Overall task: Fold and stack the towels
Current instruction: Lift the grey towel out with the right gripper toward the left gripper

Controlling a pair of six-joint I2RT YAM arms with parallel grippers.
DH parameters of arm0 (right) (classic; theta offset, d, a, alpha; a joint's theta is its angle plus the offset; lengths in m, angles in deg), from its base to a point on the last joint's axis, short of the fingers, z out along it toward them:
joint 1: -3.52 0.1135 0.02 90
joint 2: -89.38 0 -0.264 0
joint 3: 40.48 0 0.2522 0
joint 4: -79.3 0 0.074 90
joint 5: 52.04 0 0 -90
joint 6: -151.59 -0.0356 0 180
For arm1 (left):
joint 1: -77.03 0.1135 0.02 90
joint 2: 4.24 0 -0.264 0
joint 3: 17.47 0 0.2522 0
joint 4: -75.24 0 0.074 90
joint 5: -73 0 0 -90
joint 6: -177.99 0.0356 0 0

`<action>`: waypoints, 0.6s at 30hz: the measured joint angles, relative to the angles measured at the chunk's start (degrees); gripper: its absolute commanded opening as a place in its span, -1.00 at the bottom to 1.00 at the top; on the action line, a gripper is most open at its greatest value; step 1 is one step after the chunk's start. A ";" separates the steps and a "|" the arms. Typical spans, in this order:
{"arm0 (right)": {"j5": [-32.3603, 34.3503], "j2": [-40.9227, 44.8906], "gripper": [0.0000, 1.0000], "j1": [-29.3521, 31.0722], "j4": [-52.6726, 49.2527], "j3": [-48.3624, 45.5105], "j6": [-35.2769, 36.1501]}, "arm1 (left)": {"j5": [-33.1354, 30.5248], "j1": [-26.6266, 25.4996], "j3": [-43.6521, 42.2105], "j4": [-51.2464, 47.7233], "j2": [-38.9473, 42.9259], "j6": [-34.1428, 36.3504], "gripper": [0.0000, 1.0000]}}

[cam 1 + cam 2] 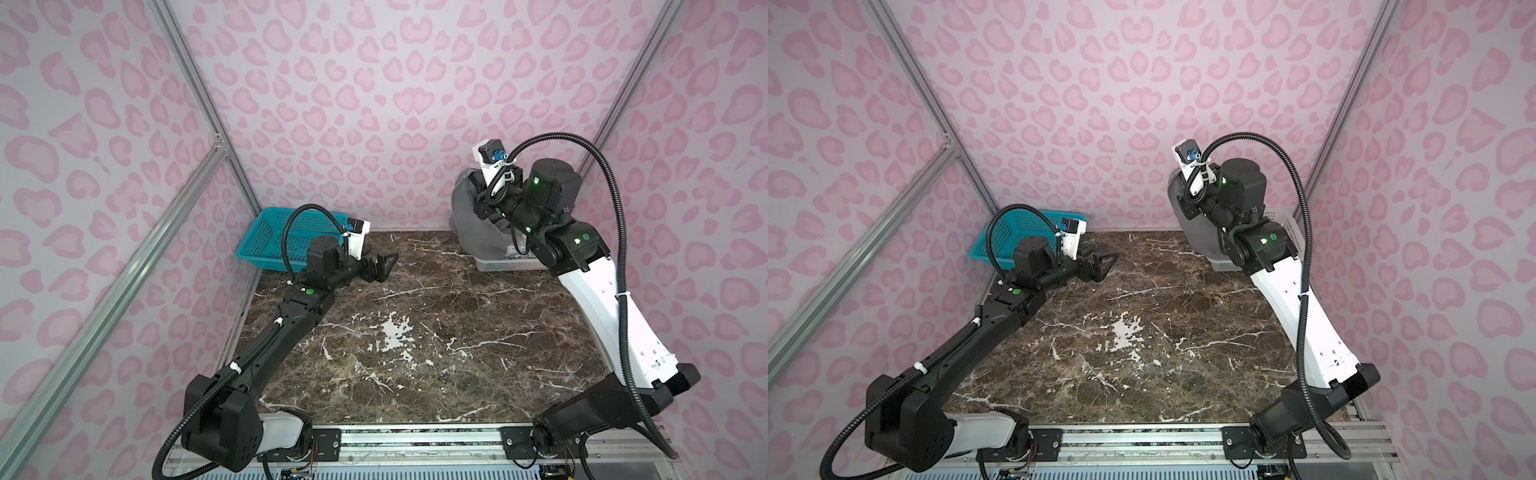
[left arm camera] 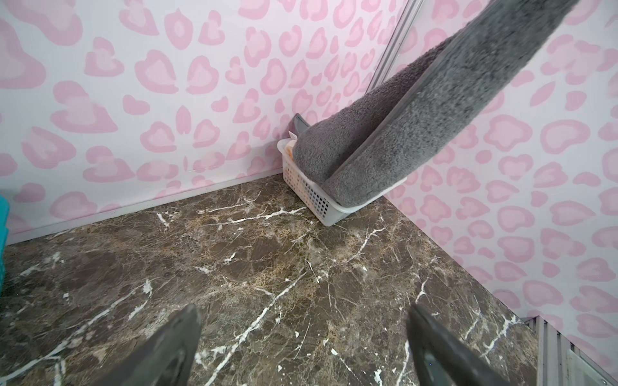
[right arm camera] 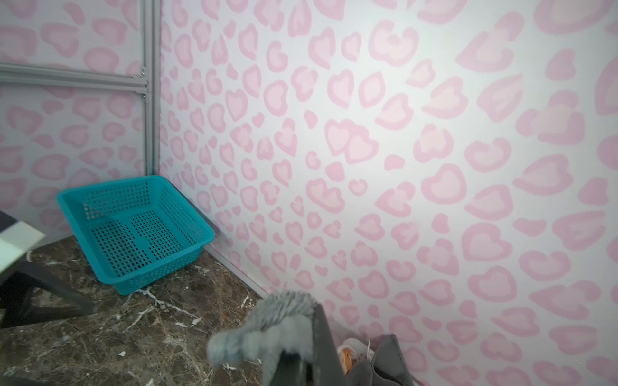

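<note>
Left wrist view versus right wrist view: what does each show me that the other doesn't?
Only the left wrist view: the white basket in the corner, with the grey towel stretched up out of it. Only the right wrist view: the teal basket seen whole, nothing in it, and the right tool shut on the towel's end. Both: the grey towel, a scrap of orange cloth, the open left tool, the marble table and pink walls.

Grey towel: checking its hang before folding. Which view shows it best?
Left wrist view: the grey towel stretches unobstructed from the white basket. In both top views the right arm partly hides it; right wrist shows a tuft.
</note>
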 measured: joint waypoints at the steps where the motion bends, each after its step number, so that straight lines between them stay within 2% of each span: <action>1: -0.33 0.39 -1.00 0.20 0.11 -0.07 -0.22 | 0.33 0.00 -0.20 0.31 0.13 0.39 0.94; 10: -2.82 3.37 -1.00 0.31 2.14 -10.43 -3.78 | 4.26 -0.63 -1.40 2.08 -1.40 3.39 0.96; 18: -3.06 8.35 -1.00 -1.46 4.79 -21.18 -5.77 | 6.80 -4.17 4.59 4.44 -8.76 5.75 0.98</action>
